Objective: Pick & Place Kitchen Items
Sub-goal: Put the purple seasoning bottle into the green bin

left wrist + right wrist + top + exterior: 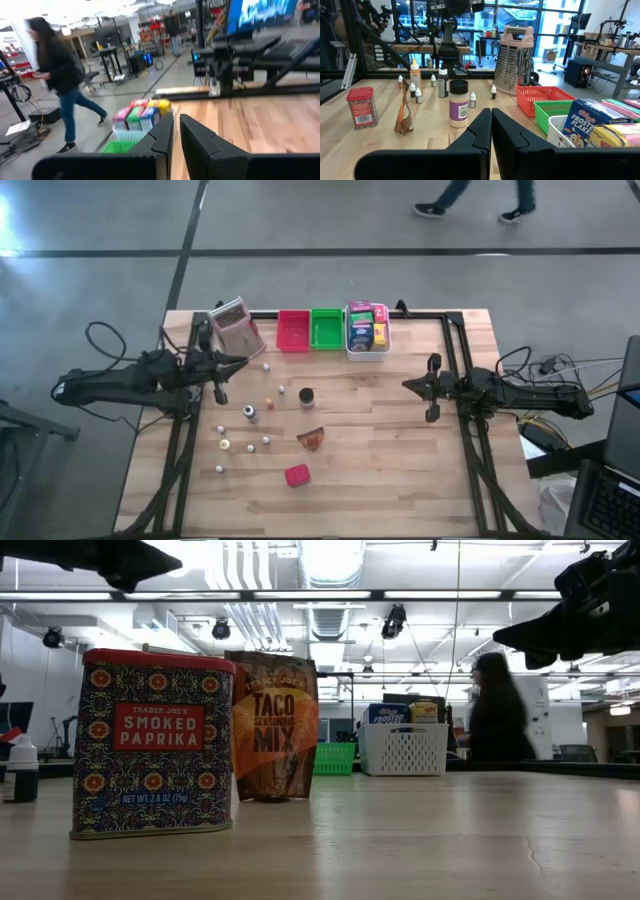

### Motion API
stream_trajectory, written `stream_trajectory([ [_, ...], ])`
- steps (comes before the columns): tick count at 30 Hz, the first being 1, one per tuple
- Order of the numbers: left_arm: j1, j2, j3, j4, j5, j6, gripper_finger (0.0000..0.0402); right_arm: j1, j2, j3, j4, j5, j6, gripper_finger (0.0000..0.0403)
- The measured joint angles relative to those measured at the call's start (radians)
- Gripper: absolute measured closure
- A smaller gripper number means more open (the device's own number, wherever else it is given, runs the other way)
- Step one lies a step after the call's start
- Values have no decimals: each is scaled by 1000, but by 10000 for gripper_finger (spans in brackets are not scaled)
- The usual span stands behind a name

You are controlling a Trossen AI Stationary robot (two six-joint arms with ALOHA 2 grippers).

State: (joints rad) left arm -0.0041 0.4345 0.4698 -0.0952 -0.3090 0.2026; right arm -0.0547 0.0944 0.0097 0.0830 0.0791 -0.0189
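My left tool [243, 361] hangs over the counter's [400, 480] left side, near the far edge, its arm pointing toward the middle. Its fingers [200, 145] stand a narrow slit apart with nothing between them. My right tool [408, 385] hangs over the right side, pointing toward the middle as well, fingers [475, 132] pressed together and empty.

The loose kitchen items lie between my two tools, in the counter's left half. The red paprika tin [297, 475] sits nearest the front edge; it stands upright, long axis vertical, label facing the low camera. Just behind it the orange-brown taco mix packet [312, 439] stands on its base, tapering upward. Farther back the dark-lidded jar [306, 397] stands upright too. Small pale bottles [225, 444] are scattered to the left of these, all on end, caps up.

Along the far edge a metal grater [236, 326] stands near my left tool, then a red tray [293, 331], a green tray [326, 328] and a white basket [366, 352] sit side by side. The basket holds coloured packets [366, 326] standing on end, packed close.

A person [495, 720] shows beyond the counter.
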Motion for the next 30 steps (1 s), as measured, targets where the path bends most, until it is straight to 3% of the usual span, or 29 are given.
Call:
stream_trajectory([
  [25,0,0,0,-63,0,0,362,0,0,0,0,0,0,394],
  [26,0,0,0,-63,0,0,362,0,0,0,3,31,5,394],
  [30,0,0,0,-63,0,0,362,-3,-1,0,3,387,68,394],
])
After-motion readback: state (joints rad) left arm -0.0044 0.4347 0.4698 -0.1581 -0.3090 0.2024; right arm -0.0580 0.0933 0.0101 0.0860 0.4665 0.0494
